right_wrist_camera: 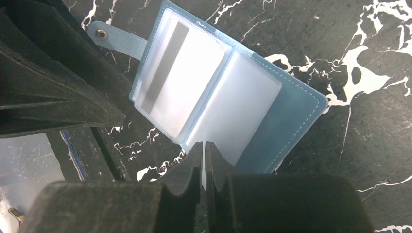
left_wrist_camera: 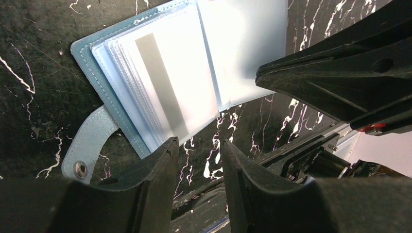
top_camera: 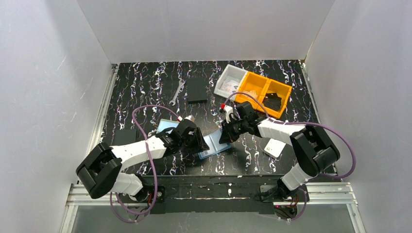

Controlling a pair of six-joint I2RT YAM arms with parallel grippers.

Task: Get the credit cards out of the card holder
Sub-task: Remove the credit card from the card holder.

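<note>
The blue card holder (top_camera: 216, 145) lies open on the black marbled table between the two grippers. In the left wrist view its cover (left_wrist_camera: 92, 56) holds a stack of clear pockets. The top pocket shows a pale credit card with a dark stripe (left_wrist_camera: 163, 92), also seen in the right wrist view (right_wrist_camera: 177, 80). My right gripper (right_wrist_camera: 203, 144) is shut on a thin pale leaf (right_wrist_camera: 233, 111) rising from the holder's fold; I cannot tell whether it is a pocket or a card. My left gripper (left_wrist_camera: 199, 143) is open and empty at the holder's near edge.
The holder's strap with a snap (left_wrist_camera: 85, 150) lies flat beside it. A pale blue flat piece (top_camera: 166, 125) lies behind the left arm. A wrench (top_camera: 178, 92), a flat black rectangle (top_camera: 197, 90), a white bin (top_camera: 230, 80) and an orange bin (top_camera: 265, 92) are at the back. A white rounded box (top_camera: 275, 147) is to the right.
</note>
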